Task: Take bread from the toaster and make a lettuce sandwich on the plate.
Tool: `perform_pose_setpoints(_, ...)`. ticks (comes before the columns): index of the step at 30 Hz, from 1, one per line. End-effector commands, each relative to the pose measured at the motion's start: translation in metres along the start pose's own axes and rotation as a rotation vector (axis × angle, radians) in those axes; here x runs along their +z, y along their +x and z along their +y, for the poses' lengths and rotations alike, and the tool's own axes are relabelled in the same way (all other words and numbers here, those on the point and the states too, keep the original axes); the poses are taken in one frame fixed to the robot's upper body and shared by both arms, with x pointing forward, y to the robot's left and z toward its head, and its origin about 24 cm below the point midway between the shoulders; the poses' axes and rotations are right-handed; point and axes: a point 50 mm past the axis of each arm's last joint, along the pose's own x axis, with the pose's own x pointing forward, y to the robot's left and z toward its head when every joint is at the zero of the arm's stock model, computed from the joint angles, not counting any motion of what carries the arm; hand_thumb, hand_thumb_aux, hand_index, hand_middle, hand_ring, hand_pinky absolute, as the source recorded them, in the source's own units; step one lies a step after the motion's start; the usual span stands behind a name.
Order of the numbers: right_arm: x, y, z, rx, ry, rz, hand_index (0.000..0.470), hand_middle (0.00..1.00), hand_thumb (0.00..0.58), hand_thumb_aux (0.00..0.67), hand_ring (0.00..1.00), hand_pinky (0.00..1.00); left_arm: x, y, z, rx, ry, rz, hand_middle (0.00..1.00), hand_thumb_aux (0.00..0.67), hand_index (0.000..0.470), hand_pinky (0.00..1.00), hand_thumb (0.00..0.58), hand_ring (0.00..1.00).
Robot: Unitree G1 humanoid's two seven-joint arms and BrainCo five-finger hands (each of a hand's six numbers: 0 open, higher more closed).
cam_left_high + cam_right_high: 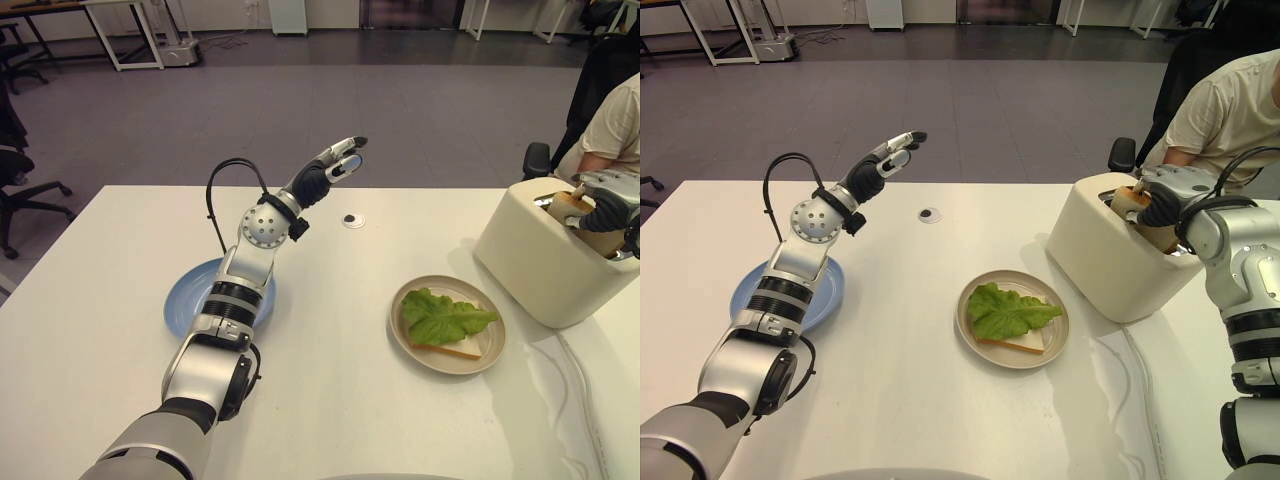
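A cream toaster [1110, 262] stands at the right of the white table. Over its top slot my right hand [1164, 203] is nearly open around a toasted bread slice [1131, 199] that sticks up out of the slot. A beige plate [981, 343] in front of the toaster carries a white bread slice [1018, 345] with a green lettuce leaf [1005, 312] on top. My left hand [888, 154] is raised above the middle of the table, fingers extended, holding nothing.
A blue plate [185, 300] lies under my left forearm. A small round black-and-white disc [353, 219] sits near the table's far edge. The toaster's cable [585, 400] runs along the right side. A seated person [1220, 105] is behind the toaster.
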Motion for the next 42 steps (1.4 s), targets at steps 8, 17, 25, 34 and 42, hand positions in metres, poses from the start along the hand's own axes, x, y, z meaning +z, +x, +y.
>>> perform_pose_setpoints(8, 0.0, -0.003, -0.078, -0.378, 0.112, -0.068, 0.47, 0.0, 0.58, 0.67, 0.0, 0.0, -0.003, -0.004, -0.003, 0.003, -0.016, -0.006, 0.0, 0.0, 0.0, 0.0, 0.0, 0.0)
perform_pose_setpoints(17, 0.038, 0.0, -0.084, -0.192, 0.375, -0.344, 0.47, 0.0, 0.58, 0.67, 0.0, 0.0, -0.002, -0.01, 0.006, 0.024, -0.009, -0.003, 0.0, 0.0, 0.0, 0.0, 0.0, 0.0)
perform_pose_setpoints(25, 0.078, -0.01, 0.002, 0.536, 0.607, -0.622, 0.47, 0.0, 0.58, 0.67, 0.0, 0.0, -0.001, -0.012, 0.007, 0.006, -0.018, 0.006, 0.0, 0.0, 0.0, 0.0, 0.0, 0.0)
perform_pose_setpoints(34, 0.096, -0.008, 0.026, 0.686, 0.763, -0.702, 0.47, 0.0, 0.58, 0.67, 0.0, 0.0, 0.002, -0.007, 0.006, -0.009, -0.026, -0.006, 0.0, 0.0, 0.0, 0.0, 0.0, 0.0)
perform_pose_setpoints(42, 0.108, 0.003, 0.043, 0.676, 0.777, -0.688, 0.47, 0.0, 0.58, 0.67, 0.0, 0.0, 0.003, -0.005, 0.002, -0.023, -0.026, -0.011, 0.0, 0.0, 0.0, 0.0, 0.0, 0.0)
